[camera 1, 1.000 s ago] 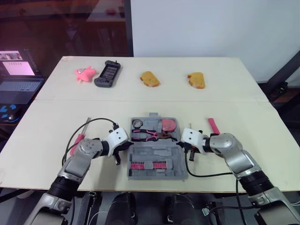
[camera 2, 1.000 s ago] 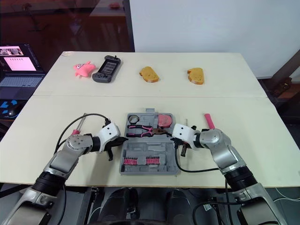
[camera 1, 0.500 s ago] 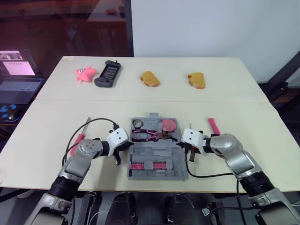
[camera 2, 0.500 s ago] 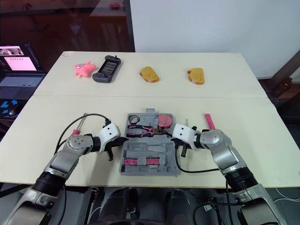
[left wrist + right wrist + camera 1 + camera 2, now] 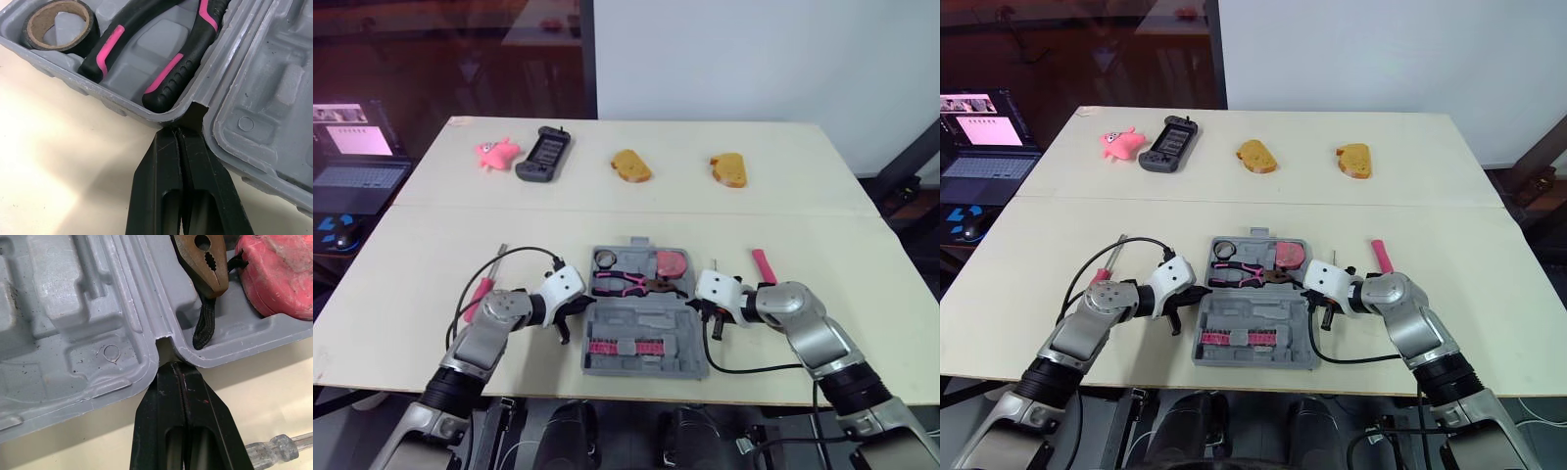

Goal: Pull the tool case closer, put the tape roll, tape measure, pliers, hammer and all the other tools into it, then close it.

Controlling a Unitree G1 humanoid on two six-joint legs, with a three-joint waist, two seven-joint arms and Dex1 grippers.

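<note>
Open grey tool case (image 5: 643,318) holds tape roll (image 5: 603,258), pliers (image 5: 625,285), tape measure (image 5: 672,263).

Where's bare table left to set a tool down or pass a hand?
Free: the wide band between the tool case and the far row of pink toy, handheld and two bread pieces; also the right end past the pink handle. Crowded: both case sides, with left gripper and right gripper shut at its hinge.

No text, label, brand, number or sign can be read. Content shown on the lit laptop screen (image 5: 354,142), well apart from the left end effector (image 5: 182,129), is too small to be made out.
</note>
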